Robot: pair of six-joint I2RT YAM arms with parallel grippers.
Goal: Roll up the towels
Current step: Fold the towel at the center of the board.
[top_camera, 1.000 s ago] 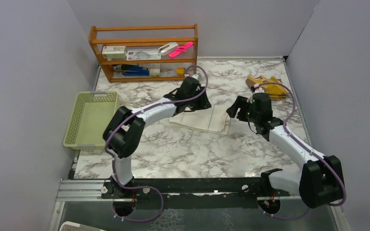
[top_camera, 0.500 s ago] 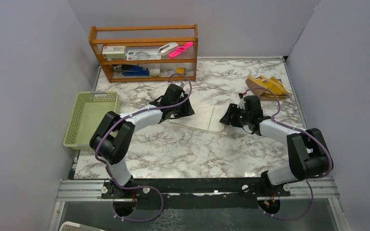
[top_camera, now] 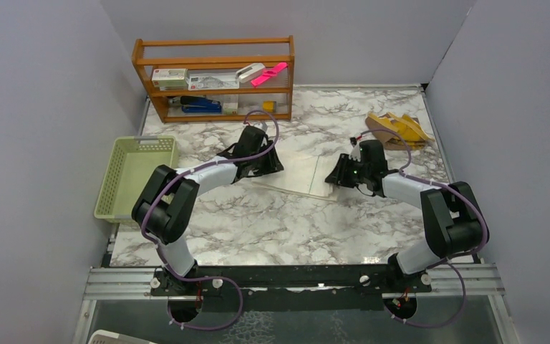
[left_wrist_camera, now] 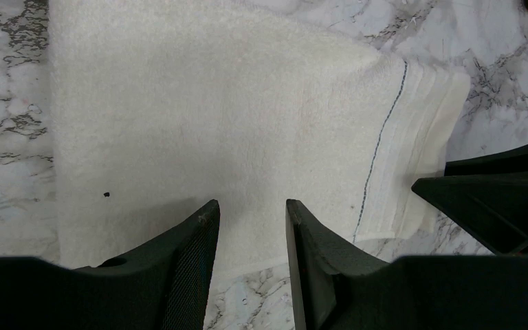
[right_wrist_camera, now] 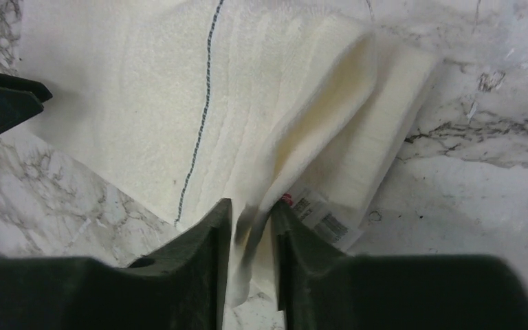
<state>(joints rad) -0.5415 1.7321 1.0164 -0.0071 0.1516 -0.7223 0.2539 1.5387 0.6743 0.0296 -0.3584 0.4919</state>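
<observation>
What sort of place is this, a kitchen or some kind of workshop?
Most likely a lab test cell: a marble-patterned table boxed in by plain grey panels, two robot arms bolted to a rail, and props like a white towel, wooden shelf and basket.

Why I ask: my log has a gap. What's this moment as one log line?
white towel: flat, unrolled | left gripper: open above it | right gripper: closing on its edge | yellow towel: far right, untouched

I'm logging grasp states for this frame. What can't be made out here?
Left wrist view: whether the open left gripper touches the white towel; its fingers hide the contact.
Right wrist view: care label print, too small.
Top view: yellow towel pattern, too small.
</observation>
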